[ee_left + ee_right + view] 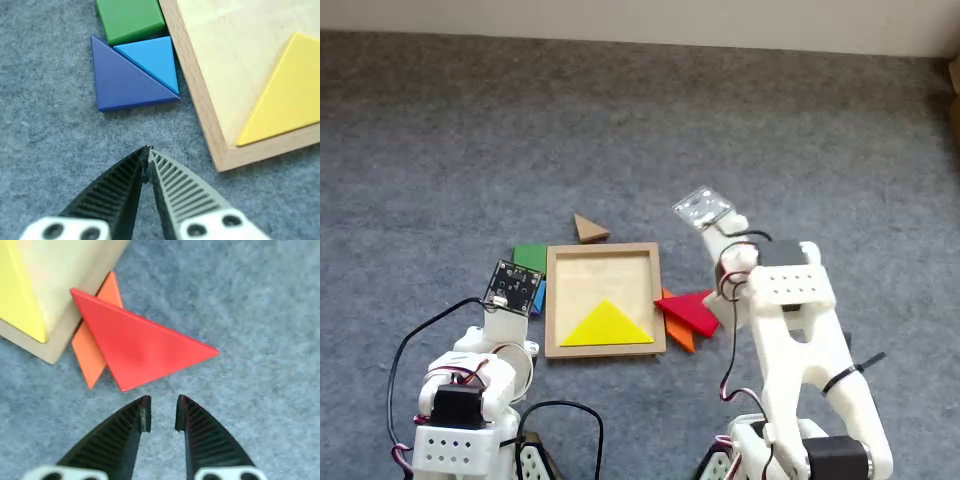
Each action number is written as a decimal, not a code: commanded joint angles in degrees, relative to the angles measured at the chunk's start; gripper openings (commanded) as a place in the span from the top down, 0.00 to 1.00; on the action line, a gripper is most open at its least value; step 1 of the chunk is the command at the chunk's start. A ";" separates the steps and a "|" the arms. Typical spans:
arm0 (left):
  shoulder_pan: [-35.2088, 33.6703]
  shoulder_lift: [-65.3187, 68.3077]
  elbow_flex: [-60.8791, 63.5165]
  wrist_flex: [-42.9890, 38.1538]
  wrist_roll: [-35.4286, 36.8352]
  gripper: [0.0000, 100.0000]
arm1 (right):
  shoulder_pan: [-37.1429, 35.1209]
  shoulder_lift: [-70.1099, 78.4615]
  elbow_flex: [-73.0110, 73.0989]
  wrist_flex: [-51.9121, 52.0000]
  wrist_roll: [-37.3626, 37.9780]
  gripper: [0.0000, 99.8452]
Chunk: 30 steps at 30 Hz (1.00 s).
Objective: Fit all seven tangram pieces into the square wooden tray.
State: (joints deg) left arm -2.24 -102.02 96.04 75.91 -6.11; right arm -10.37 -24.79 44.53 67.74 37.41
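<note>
Tray point(603, 248): holds the yellow triangle point(607, 326) alone.
Red triangle point(688, 310): at the tray's 4 o'clock, lying over the orange piece point(91, 360).
Right gripper point(162, 413): fingers narrowly parted, empty, near the red triangle.
Left gripper point(148, 152): fingers closed, empty.
Step, as judged: fetching the red triangle; the next move calls for a wider opening.

Tray point(603, 248): inner triangle point(607, 325) at near edge. Left, touching: square point(130, 20), outer triangle point(122, 82), tray-side triangle point(152, 57). Right: top triangle point(692, 310) on lower parallelogram point(680, 340). Behind: lone triangle point(588, 230).

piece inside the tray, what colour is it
Yellow; the triangle shows best in the high view.
</note>
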 commanded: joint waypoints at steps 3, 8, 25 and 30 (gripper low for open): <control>0.48 -2.15 1.10 0.18 -0.26 1.00 | 6.73 0.75 -1.19 -5.76 2.20 0.91; 0.48 -2.15 1.10 0.18 -0.26 1.00 | 8.48 10.33 -1.19 -11.03 2.90 0.91; 0.48 -2.15 1.10 0.18 -0.26 1.00 | -9.80 17.98 -6.99 -11.12 -1.32 0.91; 0.48 -2.15 1.10 0.18 -0.26 1.00 | -16.22 14.73 -6.99 -11.12 -1.49 0.91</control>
State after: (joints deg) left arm -2.24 -102.02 96.04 75.91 -6.11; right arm -23.03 -6.15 40.31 57.27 36.70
